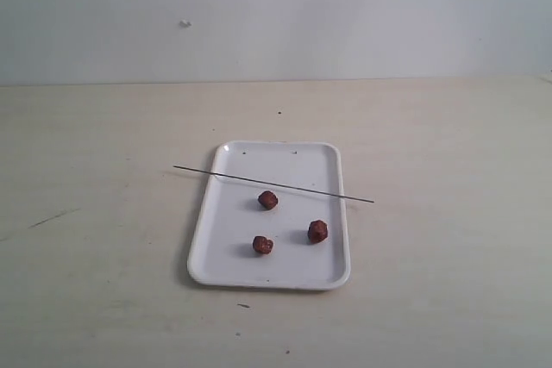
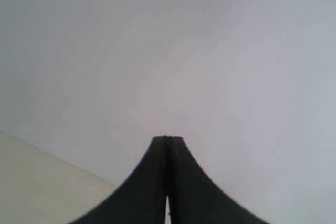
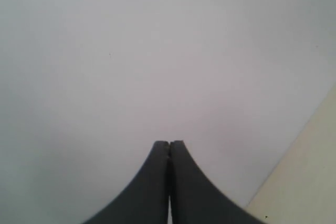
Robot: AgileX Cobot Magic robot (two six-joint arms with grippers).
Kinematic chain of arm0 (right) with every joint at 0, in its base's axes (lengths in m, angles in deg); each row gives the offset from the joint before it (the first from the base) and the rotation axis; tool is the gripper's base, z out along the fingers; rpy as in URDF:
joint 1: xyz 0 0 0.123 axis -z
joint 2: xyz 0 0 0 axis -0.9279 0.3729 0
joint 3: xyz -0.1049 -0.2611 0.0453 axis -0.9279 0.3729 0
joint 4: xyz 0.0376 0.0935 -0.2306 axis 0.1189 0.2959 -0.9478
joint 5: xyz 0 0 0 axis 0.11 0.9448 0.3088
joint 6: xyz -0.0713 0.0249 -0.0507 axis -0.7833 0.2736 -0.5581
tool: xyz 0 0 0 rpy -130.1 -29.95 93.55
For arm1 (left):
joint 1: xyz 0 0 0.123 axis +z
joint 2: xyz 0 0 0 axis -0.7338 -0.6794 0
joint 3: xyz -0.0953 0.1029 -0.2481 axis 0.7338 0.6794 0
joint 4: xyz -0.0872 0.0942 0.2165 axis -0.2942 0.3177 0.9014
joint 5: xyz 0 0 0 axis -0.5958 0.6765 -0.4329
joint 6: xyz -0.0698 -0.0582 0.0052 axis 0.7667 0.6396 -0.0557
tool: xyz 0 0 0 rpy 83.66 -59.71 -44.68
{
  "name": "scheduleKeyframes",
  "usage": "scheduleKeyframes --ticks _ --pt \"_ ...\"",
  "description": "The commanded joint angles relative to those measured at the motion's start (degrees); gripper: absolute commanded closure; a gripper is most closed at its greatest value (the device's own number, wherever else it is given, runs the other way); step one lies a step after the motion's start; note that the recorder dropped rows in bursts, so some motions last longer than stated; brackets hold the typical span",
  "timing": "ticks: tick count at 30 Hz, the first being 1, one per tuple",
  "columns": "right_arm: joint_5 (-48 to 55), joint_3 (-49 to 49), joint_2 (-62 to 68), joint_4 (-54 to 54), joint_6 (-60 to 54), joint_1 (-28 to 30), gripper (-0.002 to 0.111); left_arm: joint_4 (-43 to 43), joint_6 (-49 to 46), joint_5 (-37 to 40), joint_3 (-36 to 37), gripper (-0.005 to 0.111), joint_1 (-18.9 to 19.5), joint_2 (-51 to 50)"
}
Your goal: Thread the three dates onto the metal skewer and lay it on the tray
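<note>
Metal skewer [image 1: 273, 184] across tray [image 1: 200, 232], three dates [image 1: 268, 200] loose.
Long axis left-right, both ends overhanging rim; left gripper [image 2: 167, 142], right gripper [image 3: 169, 144] closed, empty, only tips visible.

Metal skewer [image 1: 272, 184] lies across the white tray [image 1: 285, 269] holding three loose dates [image 1: 268, 200] [image 1: 317, 231] [image 1: 262, 245].

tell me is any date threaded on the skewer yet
No, the three dates lie loose on the tray, none pierced by the skewer lying across it.
</note>
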Motion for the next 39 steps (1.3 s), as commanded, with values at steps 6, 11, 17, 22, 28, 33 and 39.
scheduleKeyframes --ticks 6,11,17,22,28,33,39 --pt "9.0 -13.1 7.5 -2.4 -23.2 0.0 0.108 -1.1 6.9 -4.0 0.0 0.106 0.1 0.4" --pt "16.6 -25.2 21.6 -6.4 -35.7 0.0 0.108 -1.1 6.4 -6.9 0.0 0.106 0.1 0.4" --pt "31.6 -40.5 42.4 -15.6 -35.7 0.0 0.108 -1.5 6.6 -7.2 0.0 0.106 0.1 0.4" --pt "49.5 -56.2 59.7 -20.8 -37.6 0.0 0.108 -3.7 6.7 -7.2 0.0 0.106 0.1 0.4" --pt "69.1 -73.3 79.1 -20.6 -48.6 0.0 0.106 -3.6 6.4 -6.9 0.0 0.106 0.1 0.4" --pt "74.1 -84.0 93.0 -10.4 -67.0 -0.7 0.105 -3.4 6.5 -4.3 0.0 0.106 0.1 0.4" --pt "79.0 -94.1 110.5 -28.1 -67.9 -13.2 0.097 -3.9 6.7 0.4 0.0 0.106 0.1 0.4"
